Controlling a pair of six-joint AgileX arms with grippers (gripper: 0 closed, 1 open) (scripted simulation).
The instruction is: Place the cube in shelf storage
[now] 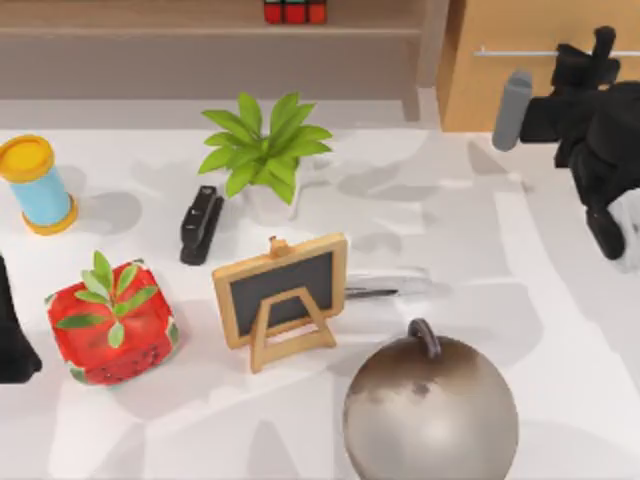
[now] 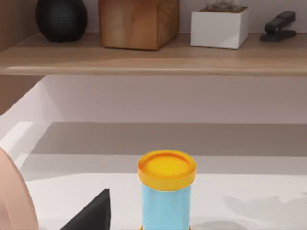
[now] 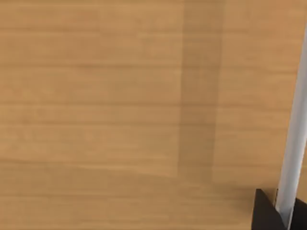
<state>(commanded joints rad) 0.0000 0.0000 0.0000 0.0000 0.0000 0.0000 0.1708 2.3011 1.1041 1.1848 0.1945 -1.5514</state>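
- Cube point(image 1: 294, 10) handling comes last here, so start at the near edge: a grey ball point(image 1: 430, 410) and a small chalkboard easel point(image 1: 282, 300) stand there and need no touching.
- The strawberry-patterned block point(image 1: 112, 322) sits near the left side. It is a lookalike to leave alone.
- The left gripper point(image 1: 12, 345) is parked at the table's left edge; I cannot tell whether it is open or closed.
- Farther back stand a stapler point(image 1: 200, 224), a potted plant point(image 1: 262, 150) and a blue spool point(image 1: 36, 185).
- The right gripper point(image 1: 600, 45) is up by the drawer cabinet point(image 1: 520, 90), close to its silver handle point(image 1: 520, 51). Its opening cannot be told, and it carries no cube.
- At the far edge, the cube rests on the board of the shelf storage point(image 1: 200, 30), apart from both arms.
- I judge the placing done; any move of the right arm should go straight back from the cabinet, clear of the handle and the shelf's end post.
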